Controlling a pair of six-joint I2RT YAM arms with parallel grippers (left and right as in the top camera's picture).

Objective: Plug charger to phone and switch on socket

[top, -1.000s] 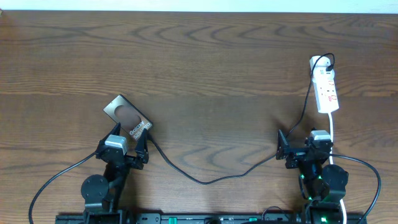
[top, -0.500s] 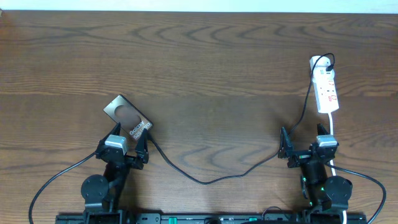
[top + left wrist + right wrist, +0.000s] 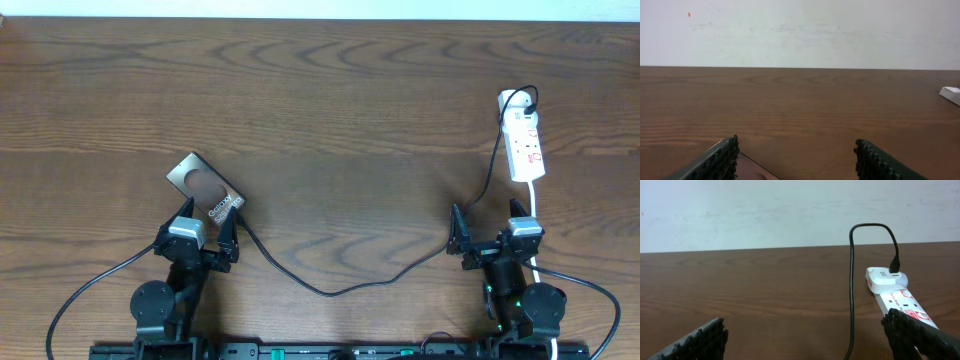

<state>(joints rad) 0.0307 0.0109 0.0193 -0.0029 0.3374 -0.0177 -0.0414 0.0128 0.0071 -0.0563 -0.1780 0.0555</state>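
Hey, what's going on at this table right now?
Nothing is being held. The left gripper is open at the near end of the phone, where the charger cable reaches it; whether it's plugged in can't be told. The right gripper is open just short of the socket, which it isn't touching.

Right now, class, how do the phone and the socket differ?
The phone is bronze-brown; the socket is white with red markings. The phone lies diagonally, the socket nearly straight. The phone is broader, the socket narrower. Both lie flat on the table.
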